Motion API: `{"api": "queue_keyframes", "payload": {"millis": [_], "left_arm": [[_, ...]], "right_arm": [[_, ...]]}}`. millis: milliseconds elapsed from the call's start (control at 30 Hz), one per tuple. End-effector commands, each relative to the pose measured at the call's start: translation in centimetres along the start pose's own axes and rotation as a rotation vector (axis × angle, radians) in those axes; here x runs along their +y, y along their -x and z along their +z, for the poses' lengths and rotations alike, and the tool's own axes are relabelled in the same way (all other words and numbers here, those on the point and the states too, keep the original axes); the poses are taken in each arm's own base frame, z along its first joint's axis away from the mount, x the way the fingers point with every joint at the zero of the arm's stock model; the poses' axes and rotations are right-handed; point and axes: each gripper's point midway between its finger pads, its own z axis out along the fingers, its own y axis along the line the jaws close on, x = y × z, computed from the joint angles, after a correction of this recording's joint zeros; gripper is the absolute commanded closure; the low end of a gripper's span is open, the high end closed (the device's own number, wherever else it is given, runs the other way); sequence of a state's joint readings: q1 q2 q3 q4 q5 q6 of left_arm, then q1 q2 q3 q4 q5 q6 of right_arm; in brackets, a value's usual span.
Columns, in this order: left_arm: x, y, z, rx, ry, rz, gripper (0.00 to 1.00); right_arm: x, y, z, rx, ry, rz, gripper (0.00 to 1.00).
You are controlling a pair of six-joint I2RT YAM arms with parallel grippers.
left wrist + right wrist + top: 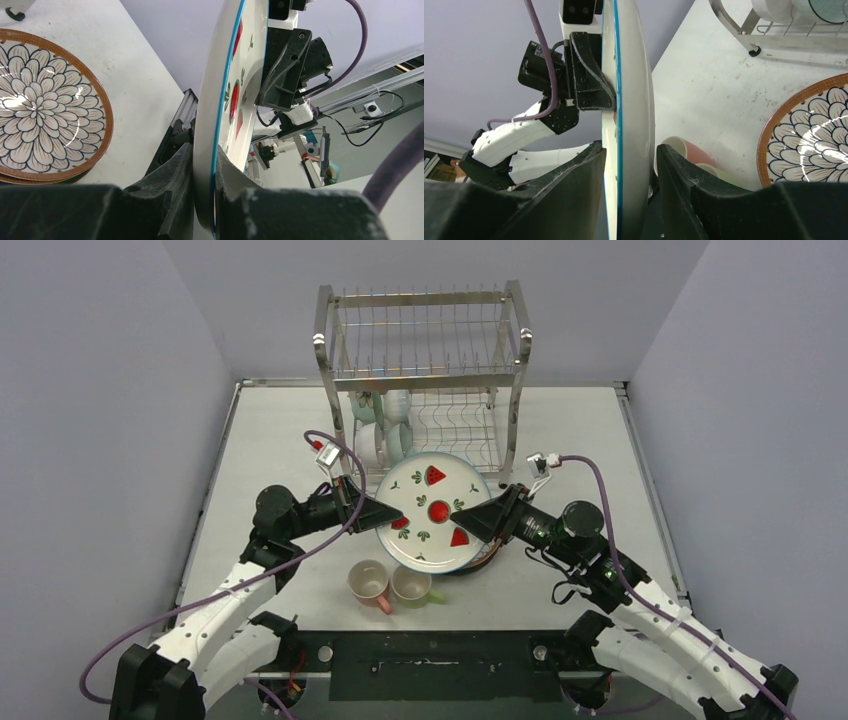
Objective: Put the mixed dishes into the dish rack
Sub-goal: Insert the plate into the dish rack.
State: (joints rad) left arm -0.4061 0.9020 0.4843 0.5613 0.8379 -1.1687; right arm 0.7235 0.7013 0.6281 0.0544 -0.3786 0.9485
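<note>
Between the left gripper and the right gripper is the round white plate with red fruit, raised off the grey table. The left jaws are clamped tight on its rim. The right jaws straddle the opposite rim, parted, with a sliver of gap on one side. Below the right gripper lies a brown-rimmed petal-pattern plate. Beyond both sets of fingertips stands the shiny steel wire dish rack, with mint-green and white bowls in its lower tier. On the near side of the grippers, a pink mug and a green mug sit side by side.
</note>
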Motion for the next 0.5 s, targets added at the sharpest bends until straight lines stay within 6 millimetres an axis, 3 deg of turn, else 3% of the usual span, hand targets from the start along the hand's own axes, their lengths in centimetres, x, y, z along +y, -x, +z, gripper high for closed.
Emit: {"api": "queue_keyframes", "payload": {"millis": [0, 467], "left_arm": [[-5.4, 2.4, -0.1, -0.061, -0.103, 0.186, 1.00], [-6.4, 2.4, -0.4, -0.042, -0.088, 0.238, 1.00]], "right_arm": [[1.7, 0.6, -0.6, -0.017, 0.039, -0.049, 0.58], [3.1, 0.1, -0.8, 0.004, 0.114, -0.029, 0.66]]}}
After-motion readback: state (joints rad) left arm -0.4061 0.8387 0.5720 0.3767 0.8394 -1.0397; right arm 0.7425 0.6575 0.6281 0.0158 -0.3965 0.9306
